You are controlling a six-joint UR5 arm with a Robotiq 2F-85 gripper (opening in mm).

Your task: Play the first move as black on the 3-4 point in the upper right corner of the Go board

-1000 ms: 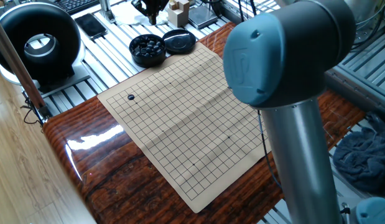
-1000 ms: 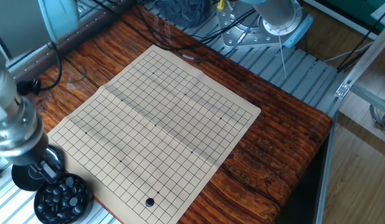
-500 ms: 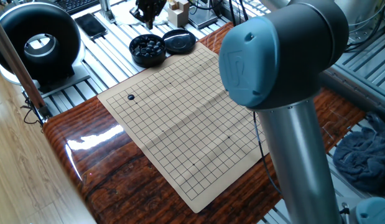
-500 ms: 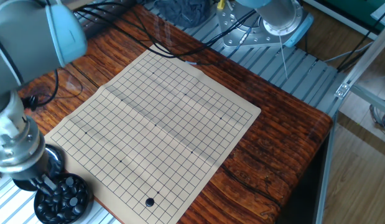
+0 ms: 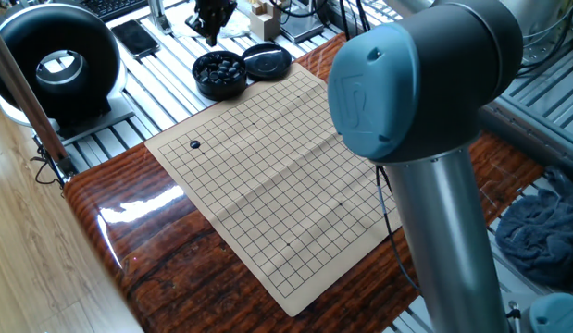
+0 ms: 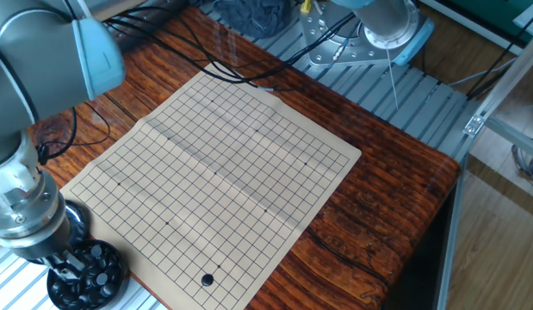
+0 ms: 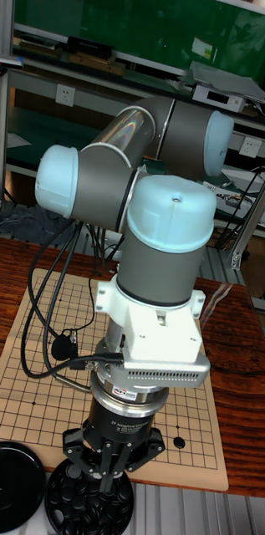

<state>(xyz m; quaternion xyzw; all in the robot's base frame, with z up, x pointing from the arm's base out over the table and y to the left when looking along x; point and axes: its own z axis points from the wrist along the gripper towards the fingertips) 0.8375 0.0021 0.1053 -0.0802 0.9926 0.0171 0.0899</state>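
The Go board (image 5: pixel 267 176) lies flat on the wooden table, also seen as board (image 6: pixel 214 164) and board (image 7: pixel 32 393). One black stone (image 5: pixel 195 144) sits on it near a corner, showing too as stone (image 6: pixel 207 279) and stone (image 7: pixel 179 442). A black bowl of stones (image 5: pixel 219 74) stands just off the board's edge. My gripper (image 7: pixel 107 478) hangs right above that bowl (image 7: pixel 90 506), fingers pointing down and drawn close. The tips blend with the dark stones, so any hold is hidden. In the other fixed view the wrist covers the gripper over the bowl (image 6: pixel 89 277).
The bowl's black lid (image 5: pixel 267 61) lies beside the bowl, also lid (image 7: pixel 11 476). A black ring-shaped device (image 5: pixel 56 60), a phone and small boxes sit behind the board. My arm's big elbow (image 5: pixel 416 83) blocks the right of the view. Cables (image 6: pixel 206 60) trail over the table.
My wrist has shifted sideways and come down closer over the bowl of stones. The stone on the board has stayed where it was.
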